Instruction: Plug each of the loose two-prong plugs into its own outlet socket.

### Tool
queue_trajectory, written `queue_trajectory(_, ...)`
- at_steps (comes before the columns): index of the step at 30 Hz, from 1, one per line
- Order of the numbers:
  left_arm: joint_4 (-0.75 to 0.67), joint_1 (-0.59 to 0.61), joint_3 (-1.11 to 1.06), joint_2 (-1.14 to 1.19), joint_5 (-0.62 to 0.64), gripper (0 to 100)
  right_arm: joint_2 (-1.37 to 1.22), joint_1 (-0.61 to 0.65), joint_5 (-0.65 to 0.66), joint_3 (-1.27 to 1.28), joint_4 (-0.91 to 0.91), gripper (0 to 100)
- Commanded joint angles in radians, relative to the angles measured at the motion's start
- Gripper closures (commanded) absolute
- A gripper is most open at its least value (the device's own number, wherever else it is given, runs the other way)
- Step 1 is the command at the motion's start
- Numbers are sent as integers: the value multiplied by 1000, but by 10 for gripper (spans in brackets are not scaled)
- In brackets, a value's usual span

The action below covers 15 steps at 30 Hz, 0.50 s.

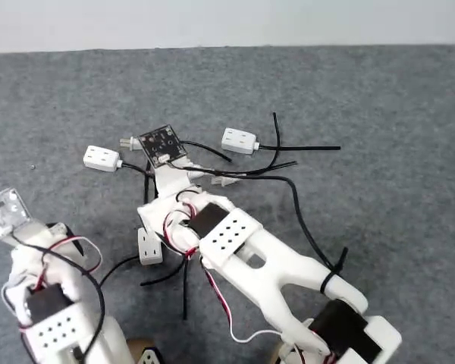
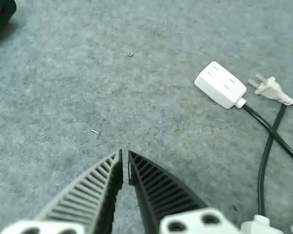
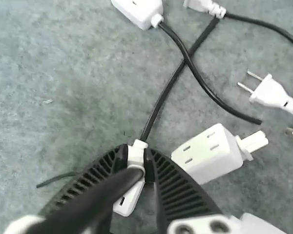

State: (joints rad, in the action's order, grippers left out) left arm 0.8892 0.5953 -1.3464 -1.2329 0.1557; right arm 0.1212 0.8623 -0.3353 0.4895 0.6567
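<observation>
Here, the right tool (image 3: 136, 152) grips a white plug (image 3: 123, 204) just beside a socket (image 3: 205, 153) on the desk (image 3: 63, 58), the left tool (image 2: 125, 158) closed on nothing; the crossed cords (image 3: 185, 63) could snag and tug the plug askew.

A white two-prong plug (image 3: 271, 92) lies loose, prongs bare, near a white socket block (image 3: 205, 153).

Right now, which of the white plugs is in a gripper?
The plug clamped in the right gripper, beside an outlet socket; the loose plug with prongs showing lies free on the carpet.
</observation>
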Motion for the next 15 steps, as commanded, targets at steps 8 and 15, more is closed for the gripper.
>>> queue_trajectory(8,-86,34,222,408,6,984,-16,53,-44,-64,18,991)
queue_trajectory(15,-86,34,295,555,6,984,-77,51,-48,-63,39,991)
